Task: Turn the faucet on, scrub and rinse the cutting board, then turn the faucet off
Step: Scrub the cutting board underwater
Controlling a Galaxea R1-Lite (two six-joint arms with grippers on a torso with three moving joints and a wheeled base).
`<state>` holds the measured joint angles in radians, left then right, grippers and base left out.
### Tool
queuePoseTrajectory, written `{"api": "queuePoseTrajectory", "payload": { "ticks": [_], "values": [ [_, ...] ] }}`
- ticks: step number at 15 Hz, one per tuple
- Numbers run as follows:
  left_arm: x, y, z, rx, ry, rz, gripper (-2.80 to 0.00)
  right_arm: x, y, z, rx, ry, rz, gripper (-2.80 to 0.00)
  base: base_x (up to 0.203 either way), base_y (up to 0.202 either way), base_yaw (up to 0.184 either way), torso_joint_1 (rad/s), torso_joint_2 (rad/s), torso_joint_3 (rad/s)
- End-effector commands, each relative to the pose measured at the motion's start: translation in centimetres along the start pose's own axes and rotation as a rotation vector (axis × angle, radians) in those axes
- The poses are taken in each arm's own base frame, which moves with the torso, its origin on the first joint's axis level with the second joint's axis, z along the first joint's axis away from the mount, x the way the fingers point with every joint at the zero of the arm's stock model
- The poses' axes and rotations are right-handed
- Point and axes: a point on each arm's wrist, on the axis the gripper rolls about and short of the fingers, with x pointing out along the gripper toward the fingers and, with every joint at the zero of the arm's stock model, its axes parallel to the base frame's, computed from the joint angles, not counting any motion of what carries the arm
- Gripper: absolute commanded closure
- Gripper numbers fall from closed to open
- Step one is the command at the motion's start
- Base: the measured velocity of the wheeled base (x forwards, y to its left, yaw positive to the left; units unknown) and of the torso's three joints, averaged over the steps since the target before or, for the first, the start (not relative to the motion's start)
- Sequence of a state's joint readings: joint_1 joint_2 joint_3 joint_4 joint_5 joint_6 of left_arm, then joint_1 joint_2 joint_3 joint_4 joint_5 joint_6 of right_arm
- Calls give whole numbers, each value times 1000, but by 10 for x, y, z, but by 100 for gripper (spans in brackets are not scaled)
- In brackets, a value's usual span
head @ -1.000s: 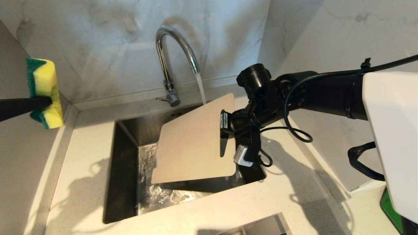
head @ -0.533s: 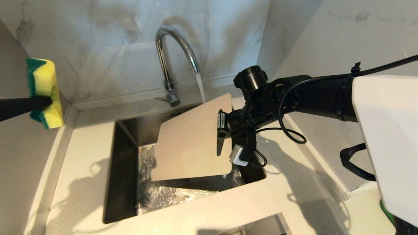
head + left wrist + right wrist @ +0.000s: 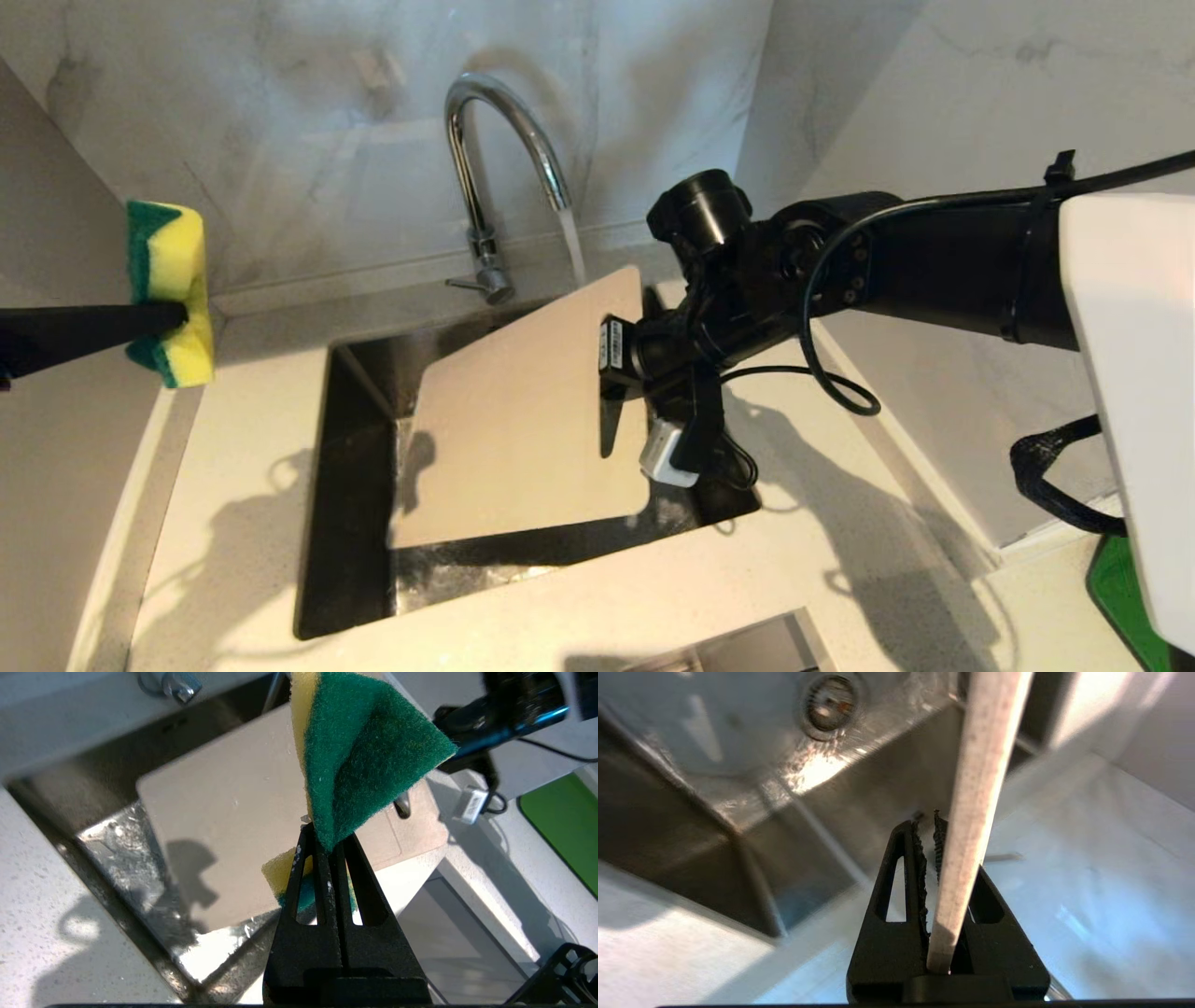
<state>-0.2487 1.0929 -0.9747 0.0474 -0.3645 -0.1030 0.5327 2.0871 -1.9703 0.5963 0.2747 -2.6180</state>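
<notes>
While the water runs, the left gripper (image 3: 173, 317), at far left above the counter, is clenched on a yellow and green sponge (image 3: 170, 291); compared with a second ago, sponge and gripper have shifted inward toward the sink (image 3: 359, 373). Next, the faucet (image 3: 490, 168) stands behind the basin, its stream (image 3: 571, 245) falling at the far corner of the cutting board (image 3: 509, 439). The board hangs tilted over the sink and has slid left, away from the basin's right wall. At right, the right gripper (image 3: 616, 373) grasps the board's edge near its handle slot. Judging by this, sponge and board are converging, so scrubbing is probably next; the tap remains to be shut off.
</notes>
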Motion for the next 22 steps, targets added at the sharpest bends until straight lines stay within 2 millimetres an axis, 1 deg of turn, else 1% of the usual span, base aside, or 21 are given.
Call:
{"api": "queuePoseTrajectory", "payload": {
  "ticks": [1,2,4,6,8,10,13,15,18,22],
  "values": [
    [8,3,-3,-11,28,-2,0,-14,-18,5,-25,10,-38,0,0,0,0,0,0,0],
    [10,4,-3,-13,30,-3,0,-16,-23,7,-17,12,-50,0,0,0,0,0,0,0],
    [20,5,-7,-19,24,-18,0,-22,-31,11,-25,10,-63,0,0,0,0,0,0,0],
    [32,1,-10,-63,29,-63,0,-25,-36,14,-30,3,-70,0,0,0,0,0,0,0],
    [44,-8,-15,-80,62,-119,0,-27,-37,16,-32,-1,-70,0,0,0,0,0,0,0],
    [63,-14,-22,-94,112,-152,0,-30,-37,17,-32,-5,-69,0,0,0,0,0,0,0],
    [97,-24,-29,-142,122,-199,0,-31,-40,19,-36,-6,-74,0,0,0,0,0,0,0],
    [114,-24,-35,-153,137,-197,0,-29,-44,22,-42,-16,-82,0,0,0,0,0,0,0],
    [137,-21,-35,-149,149,-197,0,-32,-51,24,-39,-13,-98,0,0,0,0,0,0,0],
    [159,-16,-50,-147,210,-183,0,-32,-52,24,-42,-13,-102,0,0,0,0,0,0,0]
  ]
}}
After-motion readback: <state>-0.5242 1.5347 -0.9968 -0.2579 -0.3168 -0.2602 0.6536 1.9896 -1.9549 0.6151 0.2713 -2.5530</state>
